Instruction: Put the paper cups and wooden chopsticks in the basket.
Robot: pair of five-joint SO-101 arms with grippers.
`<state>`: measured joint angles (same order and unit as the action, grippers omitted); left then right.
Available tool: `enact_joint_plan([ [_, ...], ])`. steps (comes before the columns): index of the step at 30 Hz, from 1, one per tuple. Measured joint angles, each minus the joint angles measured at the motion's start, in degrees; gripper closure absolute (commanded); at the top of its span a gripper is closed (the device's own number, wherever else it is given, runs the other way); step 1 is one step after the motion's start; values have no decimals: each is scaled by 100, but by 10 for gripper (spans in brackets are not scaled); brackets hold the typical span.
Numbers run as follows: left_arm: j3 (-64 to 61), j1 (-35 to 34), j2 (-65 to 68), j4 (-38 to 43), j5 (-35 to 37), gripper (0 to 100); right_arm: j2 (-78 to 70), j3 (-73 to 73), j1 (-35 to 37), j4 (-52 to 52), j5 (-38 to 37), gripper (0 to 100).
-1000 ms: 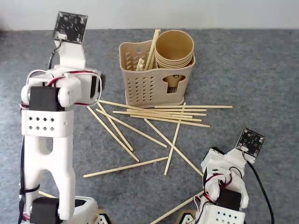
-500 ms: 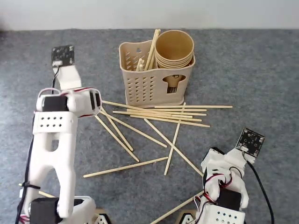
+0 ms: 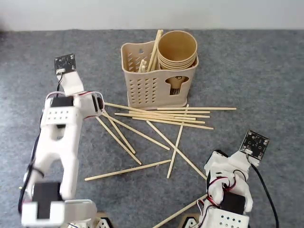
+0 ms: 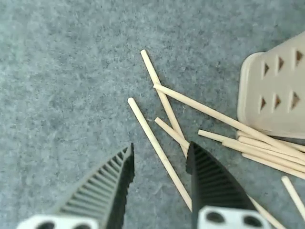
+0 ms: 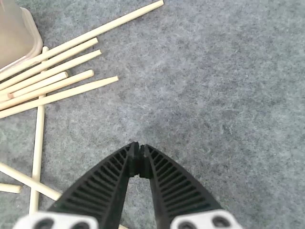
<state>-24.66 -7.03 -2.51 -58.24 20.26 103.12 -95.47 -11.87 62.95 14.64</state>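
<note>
Left gripper (image 4: pixel 161 150) held apart, straddling one chopstick (image 4: pixel 151 138); to be lowered square to the surface (image 4: pixel 57 71), closed on that stick alone. Right gripper (image 5: pixel 139 147) together, empty.

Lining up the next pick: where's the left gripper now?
The left gripper hangs open over a loose chopstick, seen between its jaws in the left wrist view, left of the basket.

Over grey fuzzy table cover (image 5: pixel 228 95), black ribbed plastic gripper (image 5: pixel 139 162), 2 tips pressed together on nothing. Pale round wooden chopsticks (image 5: pixel 62 78) fanned out beside beige plastic basket corner (image 5: pixel 14 38), apart from the tips.
</note>
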Motion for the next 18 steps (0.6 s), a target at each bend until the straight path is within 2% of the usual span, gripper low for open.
enact_joint_plan([
  [9,2031,0,2277,-1125,149,826,0,0,0,0,0,990],
  [18,2963,-9,3402,-1371,149,826,0,0,0,0,0,990],
])
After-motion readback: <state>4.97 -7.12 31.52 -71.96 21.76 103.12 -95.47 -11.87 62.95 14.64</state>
